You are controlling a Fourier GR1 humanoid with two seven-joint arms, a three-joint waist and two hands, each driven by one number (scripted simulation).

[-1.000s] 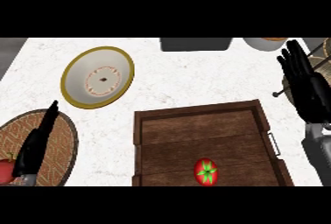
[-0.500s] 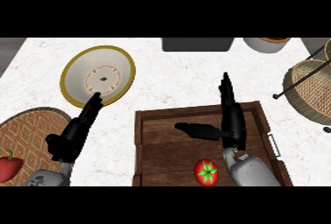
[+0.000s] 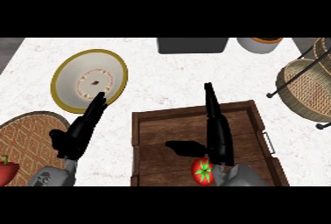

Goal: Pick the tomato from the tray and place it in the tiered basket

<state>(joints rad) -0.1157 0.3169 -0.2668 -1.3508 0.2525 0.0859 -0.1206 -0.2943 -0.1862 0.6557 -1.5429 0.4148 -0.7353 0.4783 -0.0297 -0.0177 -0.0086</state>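
Then my right hand [image 3: 218, 135] hung over the wooden tray [image 3: 145, 144] with fingers straight and thumb spread wide, the tomato [image 3: 202, 171] lying just near of it in the tray, the tiered basket [image 3: 305, 89] far right, and my left hand [image 3: 79, 133] flat and empty.

The right hand [image 3: 217, 131] is lying over the tray [image 3: 155, 144], and its wrist is covering the right part of the tomato [image 3: 202, 170] near the tray's front. The tray's front edge is running out at the bottom band. Right of the tray, the tiered basket [image 3: 307, 87] is being cut by the picture's right edge. Left of the tray, a woven mat [image 3: 26, 135] and a red thing [image 3: 5, 168] on it are being cut by the left edge. Beyond the tray, a dark box [image 3: 192, 45] and a pale bowl [image 3: 258, 44] are being cropped by the top band.
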